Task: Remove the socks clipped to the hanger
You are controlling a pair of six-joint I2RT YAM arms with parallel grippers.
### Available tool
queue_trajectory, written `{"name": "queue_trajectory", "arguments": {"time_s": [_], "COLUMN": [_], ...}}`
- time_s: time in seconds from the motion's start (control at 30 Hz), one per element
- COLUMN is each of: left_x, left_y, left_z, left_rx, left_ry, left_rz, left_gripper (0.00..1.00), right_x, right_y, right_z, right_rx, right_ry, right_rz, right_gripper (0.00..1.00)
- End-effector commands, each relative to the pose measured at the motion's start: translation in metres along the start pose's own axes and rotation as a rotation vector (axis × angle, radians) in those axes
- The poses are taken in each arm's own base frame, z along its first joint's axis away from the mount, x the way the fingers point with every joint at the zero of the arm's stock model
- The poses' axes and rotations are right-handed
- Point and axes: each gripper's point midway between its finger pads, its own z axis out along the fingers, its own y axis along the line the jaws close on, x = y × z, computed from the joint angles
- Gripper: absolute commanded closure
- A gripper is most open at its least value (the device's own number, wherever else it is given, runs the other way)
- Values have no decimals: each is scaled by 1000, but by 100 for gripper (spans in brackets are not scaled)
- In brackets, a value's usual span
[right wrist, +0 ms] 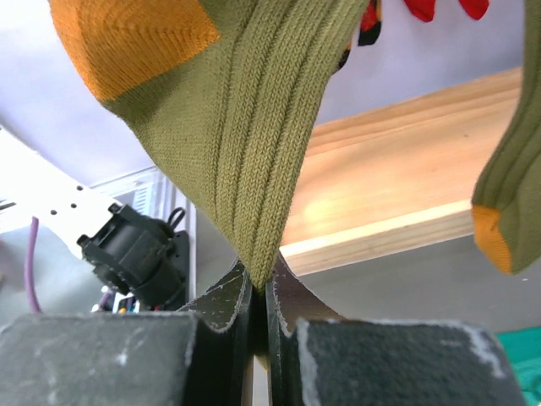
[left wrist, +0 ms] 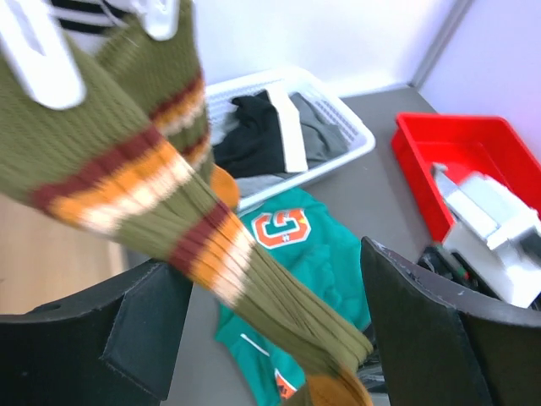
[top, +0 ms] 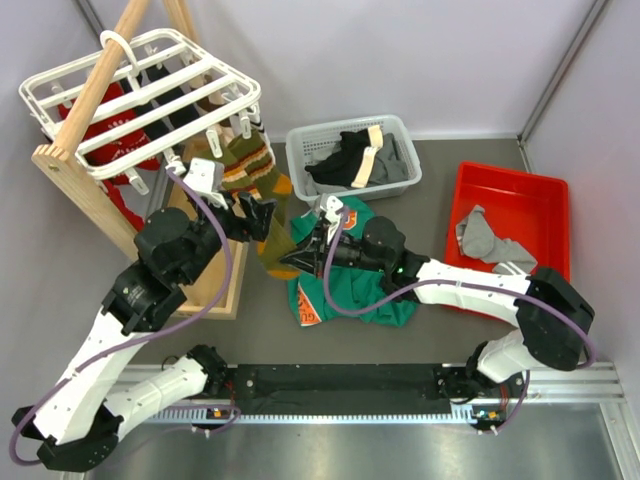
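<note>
Top external view: at left the hanger [top: 212, 63] hangs on the wooden rack [top: 80, 195], a striped sock [top: 255, 165] apparently clipped under it. A tug against that clip [left wrist: 40, 55] could swing the hanger off or slip the fabric free. Left claw [top: 252, 213], raised on a bent arm, straddles the sock released; right claw [right wrist: 260, 292], reaching low across the table [top: 440, 170], is clenched on its lower end.

Bright, even light, soft shadows. Upper left of the left wrist view, the olive ribbed sock with orange and maroon stripes [left wrist: 101, 161] is blurred; a white plastic clip [left wrist: 42, 59] glares.
</note>
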Motion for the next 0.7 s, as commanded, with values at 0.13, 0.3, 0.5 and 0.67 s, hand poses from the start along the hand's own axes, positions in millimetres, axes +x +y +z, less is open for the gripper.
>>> {"name": "queue_trajectory", "arguments": {"time_s": [0.13, 0.3, 0.5, 0.67], "left_x": [-25, -1, 20, 40], "left_y": [10, 3, -11, -7], "left_z": [-21, -39, -55, -60], "left_rx": [-70, -14, 75, 68], "left_ry": [0, 63, 103, 114], "left_rz": [-34, -96, -195, -239], "left_gripper": [16, 13, 12, 12], "right_x": [-49, -70, -69, -65], "right_y": [-5, -1, 12, 23], "right_z": [6, 10, 20, 26], "right_rx": [81, 139, 222, 234], "right_ry": [-68, -79, -29, -22], "right_rz": [65, 62, 34, 36], "right_gripper": [100, 100, 100, 100]}}
